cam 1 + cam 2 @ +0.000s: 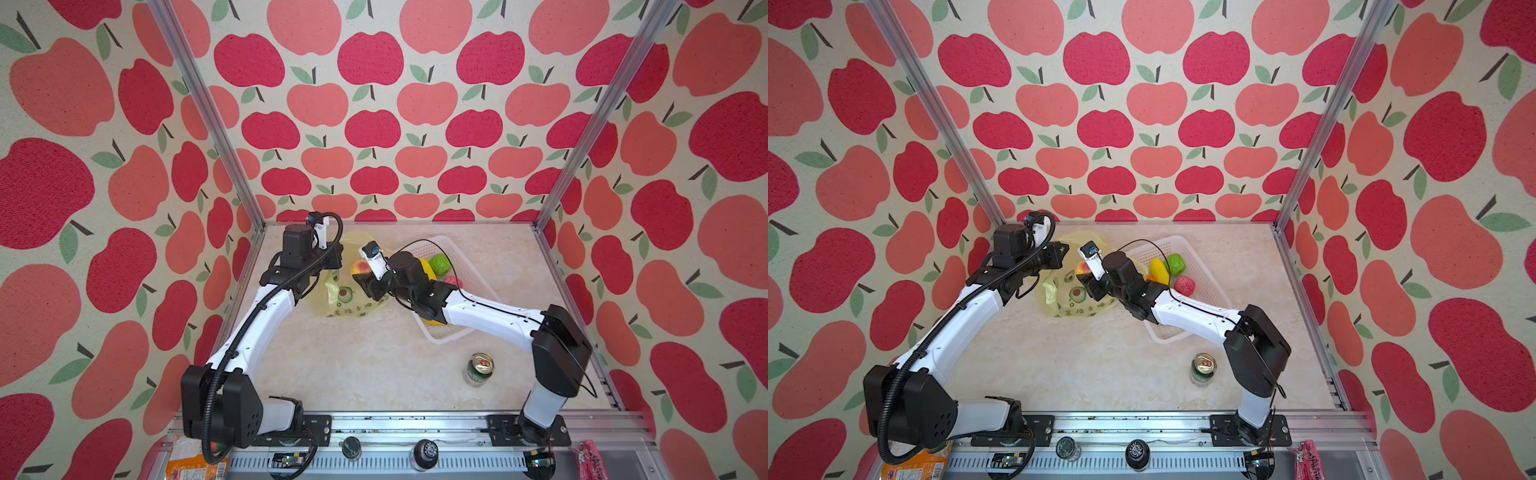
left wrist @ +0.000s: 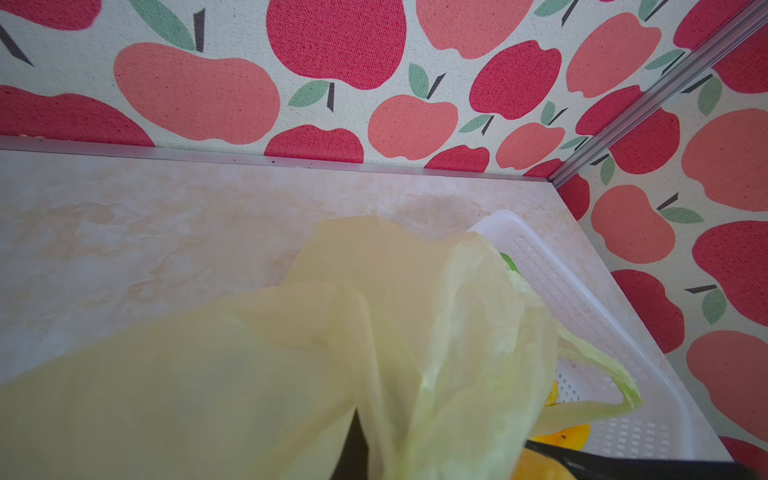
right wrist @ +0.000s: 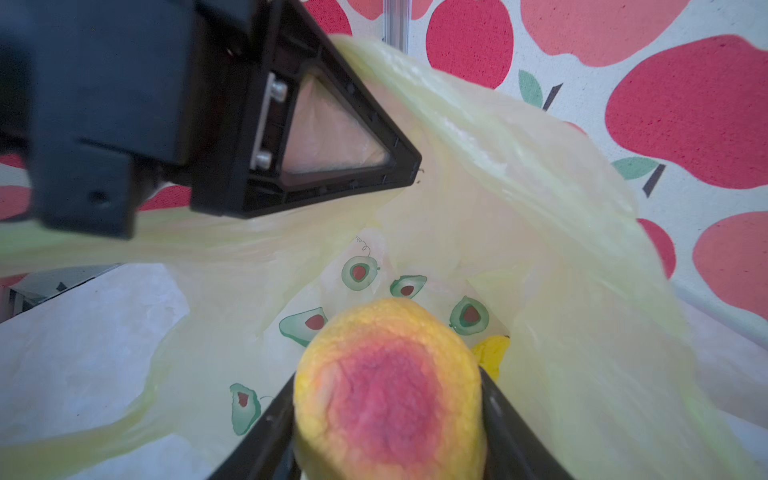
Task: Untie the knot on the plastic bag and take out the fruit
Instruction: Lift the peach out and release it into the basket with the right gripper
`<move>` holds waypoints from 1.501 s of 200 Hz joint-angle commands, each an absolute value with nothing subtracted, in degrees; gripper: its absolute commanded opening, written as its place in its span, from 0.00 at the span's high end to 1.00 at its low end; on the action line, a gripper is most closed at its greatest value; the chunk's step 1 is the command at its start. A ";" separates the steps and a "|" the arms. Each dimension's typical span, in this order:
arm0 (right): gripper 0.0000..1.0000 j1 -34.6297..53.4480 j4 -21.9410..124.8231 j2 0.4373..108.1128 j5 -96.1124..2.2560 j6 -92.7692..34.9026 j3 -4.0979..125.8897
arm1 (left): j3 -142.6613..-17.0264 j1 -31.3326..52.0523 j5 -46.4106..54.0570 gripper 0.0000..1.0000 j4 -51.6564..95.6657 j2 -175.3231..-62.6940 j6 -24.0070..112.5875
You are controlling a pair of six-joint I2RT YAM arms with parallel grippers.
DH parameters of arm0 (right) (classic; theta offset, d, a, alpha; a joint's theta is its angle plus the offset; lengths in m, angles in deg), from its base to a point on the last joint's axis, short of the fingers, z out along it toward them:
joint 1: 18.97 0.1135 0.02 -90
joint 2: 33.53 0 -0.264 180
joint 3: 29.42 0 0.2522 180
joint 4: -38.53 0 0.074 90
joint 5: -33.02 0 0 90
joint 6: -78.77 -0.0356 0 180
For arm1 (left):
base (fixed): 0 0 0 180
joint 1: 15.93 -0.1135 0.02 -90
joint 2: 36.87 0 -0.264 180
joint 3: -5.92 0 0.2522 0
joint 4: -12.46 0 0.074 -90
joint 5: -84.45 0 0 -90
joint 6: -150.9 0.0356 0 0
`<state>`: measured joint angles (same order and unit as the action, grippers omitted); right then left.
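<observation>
In both top views the plastic bag (image 1: 353,305) lies on the counter (image 1: 374,365) between the two arms. The white basket (image 1: 465,257) is just beside it, and a green can (image 1: 478,369) stands well apart, nearer the front. From up there I can make out a yellow fruit (image 1: 1159,270), a green fruit (image 1: 1176,264) and a pink fruit (image 1: 1184,285) lying in the basket.

The right wrist view gives what the top views only hint at. The bag's mouth gapes, and at that opening the right end effector (image 3: 386,374) has its fingers (image 3: 266,428) set against both sides of a peach fruit (image 3: 388,407), spread just to its width. The fruit sits over the bag's avocado-printed lining.

That same view shows the left end effector (image 3: 399,166) above and beside the fruit. Its fingers are pressed together on a fold of the bag's upper edge, which is held up off the counter. In the left wrist view the yellow film hangs across most of the lens and hides that pinch. A loose handle loop (image 2: 615,382) shows there against the basket.
</observation>
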<state>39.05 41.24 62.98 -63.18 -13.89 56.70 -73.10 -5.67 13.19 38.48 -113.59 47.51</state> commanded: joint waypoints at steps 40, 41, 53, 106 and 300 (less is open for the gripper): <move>0.65 37.78 26.51 38.58 -79.77 -7.61 34.36 | -74.49 -5.98 12.60 1.00 39.85 -113.51 48.26; 0.65 37.70 26.22 38.34 -79.98 -7.75 34.05 | -74.48 -5.99 12.63 1.00 39.85 -113.51 48.25; 0.67 36.48 24.18 35.74 -82.29 -9.37 30.83 | -74.34 -5.98 12.57 1.00 39.79 -113.28 48.24; 0.73 33.94 29.45 29.84 -99.48 -18.57 22.27 | -73.35 -6.08 12.29 1.00 39.23 -112.26 48.33; 0.76 11.42 49.97 47.80 -78.66 -41.03 25.83 | -72.06 -6.10 11.82 1.00 38.79 -110.25 48.24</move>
